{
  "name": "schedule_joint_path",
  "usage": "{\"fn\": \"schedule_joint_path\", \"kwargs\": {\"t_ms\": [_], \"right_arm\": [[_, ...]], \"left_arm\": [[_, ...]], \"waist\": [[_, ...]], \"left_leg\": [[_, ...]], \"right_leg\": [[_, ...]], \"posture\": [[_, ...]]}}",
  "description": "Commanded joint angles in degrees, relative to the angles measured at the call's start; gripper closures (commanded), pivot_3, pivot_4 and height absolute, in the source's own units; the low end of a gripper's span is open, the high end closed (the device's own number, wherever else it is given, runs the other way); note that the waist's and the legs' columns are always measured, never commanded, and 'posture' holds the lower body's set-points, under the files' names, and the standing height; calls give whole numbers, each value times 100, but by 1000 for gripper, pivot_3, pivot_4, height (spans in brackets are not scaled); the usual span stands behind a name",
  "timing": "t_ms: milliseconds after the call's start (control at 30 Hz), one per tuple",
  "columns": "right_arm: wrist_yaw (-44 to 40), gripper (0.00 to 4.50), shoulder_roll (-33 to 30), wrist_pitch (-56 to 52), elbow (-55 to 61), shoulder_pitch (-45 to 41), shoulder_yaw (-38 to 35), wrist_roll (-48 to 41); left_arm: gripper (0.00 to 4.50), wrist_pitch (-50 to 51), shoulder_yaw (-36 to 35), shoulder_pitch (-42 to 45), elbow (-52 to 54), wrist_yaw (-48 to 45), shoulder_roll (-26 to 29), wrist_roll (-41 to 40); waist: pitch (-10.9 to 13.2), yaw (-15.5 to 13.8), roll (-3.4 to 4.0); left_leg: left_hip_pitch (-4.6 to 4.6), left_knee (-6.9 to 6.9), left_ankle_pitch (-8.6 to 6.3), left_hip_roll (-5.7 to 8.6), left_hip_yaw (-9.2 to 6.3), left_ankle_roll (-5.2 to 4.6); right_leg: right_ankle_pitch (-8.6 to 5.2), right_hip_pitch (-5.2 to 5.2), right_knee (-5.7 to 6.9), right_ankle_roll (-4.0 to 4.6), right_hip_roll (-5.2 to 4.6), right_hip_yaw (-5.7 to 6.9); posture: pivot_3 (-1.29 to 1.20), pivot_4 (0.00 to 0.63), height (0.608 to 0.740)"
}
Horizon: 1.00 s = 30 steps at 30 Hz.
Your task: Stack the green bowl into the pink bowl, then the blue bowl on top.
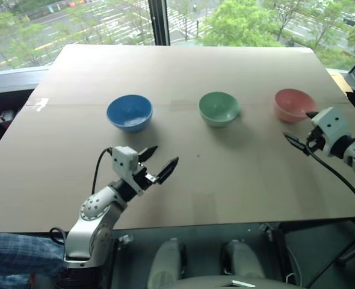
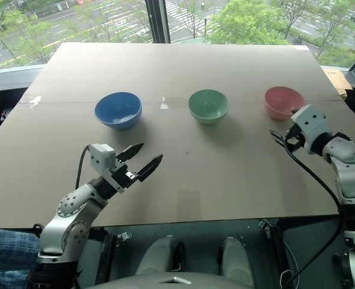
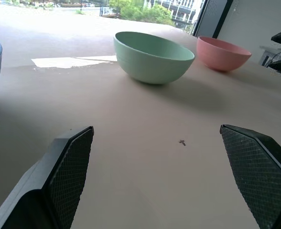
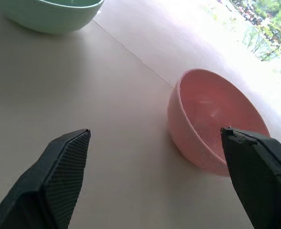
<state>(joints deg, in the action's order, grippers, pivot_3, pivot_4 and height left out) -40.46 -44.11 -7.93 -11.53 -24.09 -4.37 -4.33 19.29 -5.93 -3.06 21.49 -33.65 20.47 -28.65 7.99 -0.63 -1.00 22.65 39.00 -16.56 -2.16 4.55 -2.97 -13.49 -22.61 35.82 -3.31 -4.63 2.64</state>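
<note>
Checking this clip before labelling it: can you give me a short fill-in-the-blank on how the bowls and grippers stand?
1. The bowl in the middle of the row is the ____ one.
2. The right gripper, fingers apart, is nearest the ____ bowl.
3. The blue bowl sits on the robot's ____ end of the row.
4. The left gripper holds ____.

Missing words: green; pink; left; nothing

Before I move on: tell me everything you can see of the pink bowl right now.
The pink bowl is a small, round, plain salmon-pink bowl, smooth and glossy, like plastic. It stands upright and empty on the brown table top, at the right end of the row, apart from the green bowl. Nothing is stacked in it. The right gripper is open just in front of it; the wrist view shows one fingertip over its near rim, and I cannot tell whether it touches.
</note>
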Motion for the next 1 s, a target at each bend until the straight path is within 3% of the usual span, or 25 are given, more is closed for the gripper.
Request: {"fn": "schedule_joint_path", "kwargs": {"t_ms": [33,233,367,600,700,867,900,933,967,1000], "right_arm": [[-219,95,-125,469,-718,-748,282,346],[-254,95,75,1006,-2549,-1998,903,985],[-180,95,267,1388,-4185,-2935,1435,1603],[-67,95,418,1796,-5625,-3644,1944,2278],[147,871,475,1919,-5925,-3858,2011,2430],[164,2812,524,2013,-6111,-3970,2017,2529],[156,3498,526,2030,-6124,-3974,2013,2541],[147,3616,527,2042,-6132,-3976,2008,2552],[140,4283,527,2055,-6140,-3977,2003,2560],[139,4417,525,2068,-6144,-3979,1993,2568]], "left_arm": [[0,141,59,34,420,-9,-43,-294],[0,394,143,106,821,198,-109,-514],[0,699,88,38,1253,-32,36,-1165],[0,956,8,77,1547,22,367,-1505],[0,948,63,52,1598,43,486,-1435],[0,900,121,-61,1664,95,485,-1399],[0,886,135,-78,1672,104,483,-1386],[0,872,150,-97,1674,113,476,-1372],[0,853,172,-118,1673,107,477,-1341],[0,835,192,-141,1670,92,476,-1323]], "waist": [[0,4,0],[1,-8,1],[3,18,2],[8,28,12],[9,44,12],[10,117,14],[10,124,14],[11,136,15],[11,142,16],[12,143,17]], "left_leg": [[0,0,0,0,3,0],[4,1,0,-2,2,0],[4,2,-1,-2,5,-1],[7,-3,0,-1,6,0],[5,2,0,-1,6,1],[5,2,0,-2,6,2],[5,0,0,-2,6,2],[5,0,0,-2,6,2],[5,-1,0,-2,7,2],[5,-1,1,-3,7,2]], "right_leg": [[0,-2,0,0,0,-3],[0,-3,0,0,-2,-1],[0,-5,0,0,-3,-3],[0,-6,-4,0,-3,-2],[1,-4,-3,0,-3,-3],[1,-4,-2,-1,-3,-2],[1,-4,-2,-1,-3,-2],[1,-4,-3,-1,-4,-3],[1,-5,-3,-1,-4,-3],[1,-5,-2,-1,-3,-2]], "posture": [[0,150,740],[0,150,740],[0,150,740],[0,150,740],[0,150,740],[0,150,740],[0,150,740],[0,150,740],[0,150,740],[0,150,740]]}}
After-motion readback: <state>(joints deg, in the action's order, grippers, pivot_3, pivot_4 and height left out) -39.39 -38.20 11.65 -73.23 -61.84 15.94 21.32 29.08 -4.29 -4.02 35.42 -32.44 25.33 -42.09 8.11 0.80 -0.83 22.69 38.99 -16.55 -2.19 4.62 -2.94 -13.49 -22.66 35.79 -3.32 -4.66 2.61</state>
